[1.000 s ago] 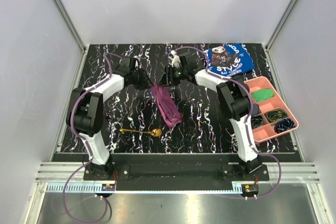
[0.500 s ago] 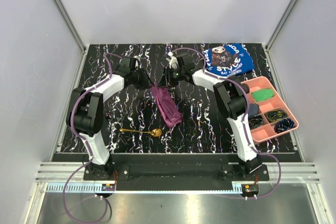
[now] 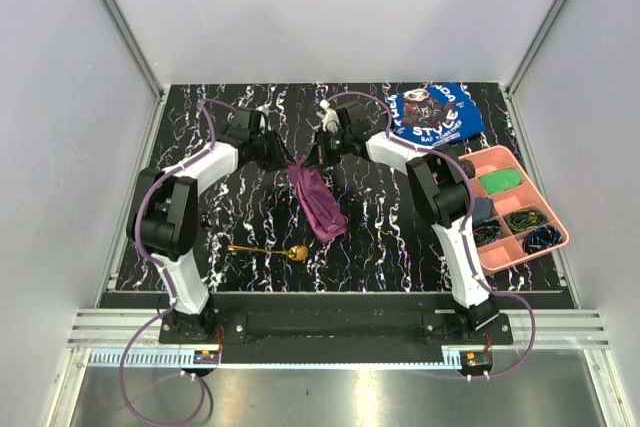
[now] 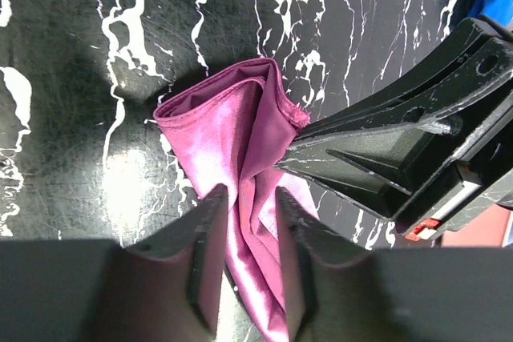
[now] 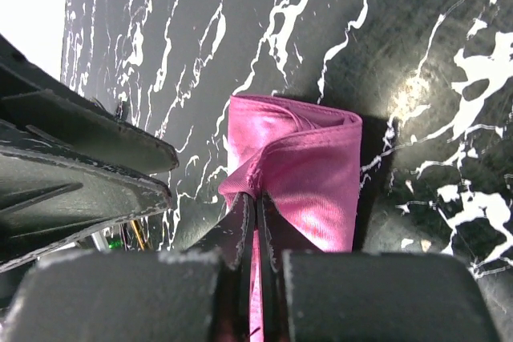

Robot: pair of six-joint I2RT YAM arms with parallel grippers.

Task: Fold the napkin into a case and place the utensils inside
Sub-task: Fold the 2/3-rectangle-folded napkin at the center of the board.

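Left hand (image 4: 244,222) is part open beside right hand (image 5: 255,207), which pinches the 12 o'clock end of the napkin (image 3: 318,202), folded narrow at mid-table (image 3: 400,237), the spoon (image 3: 268,249) lying outside at its 7 o'clock.

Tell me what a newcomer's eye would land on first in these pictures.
The plum-purple napkin, folded into a narrow strip, stands out at the centre of the black marbled table. The left gripper and right gripper meet at its far end, only the right one's jaws closed on the cloth. The small gold spoon lies nearer the arm bases, outside the fold, and a pink tray sits at the right edge.
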